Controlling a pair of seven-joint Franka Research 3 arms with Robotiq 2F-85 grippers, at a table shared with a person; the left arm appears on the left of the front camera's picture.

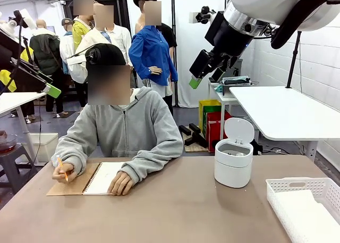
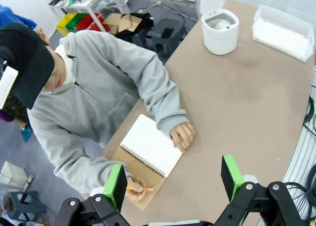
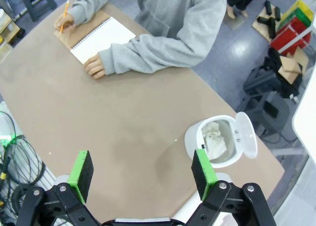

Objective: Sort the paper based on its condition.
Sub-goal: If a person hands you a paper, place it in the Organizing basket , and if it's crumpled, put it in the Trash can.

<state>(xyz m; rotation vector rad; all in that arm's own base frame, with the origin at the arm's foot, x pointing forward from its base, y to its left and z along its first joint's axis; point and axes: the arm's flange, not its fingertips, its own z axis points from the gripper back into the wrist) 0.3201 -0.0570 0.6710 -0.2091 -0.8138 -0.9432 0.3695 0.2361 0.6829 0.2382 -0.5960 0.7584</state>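
Crumpled paper wads [image 3: 215,137] lie inside a white round bin [image 3: 197,137] whose lid stands open. Flat white paper [image 1: 311,217] lies in the white lattice basket [image 1: 297,185] at the table's near right corner. A person in a grey hoodie rests one hand on an open spiral notebook [image 2: 150,152] and holds a pencil in the other. My left gripper [image 2: 174,184] hangs open high above the notebook's near side, holding nothing. My right gripper [image 3: 142,174] is open too, high above bare table beside the bin. In the front view both grippers are raised, left [image 1: 51,89] and right [image 1: 195,83].
The bin [image 1: 233,166] stands at the table's right middle, with the basket [image 2: 282,31] just beyond it toward the corner. The brown tabletop [image 1: 175,206] between the notebook [image 1: 101,178] and the bin is bare. Cables hang off the near table edge.
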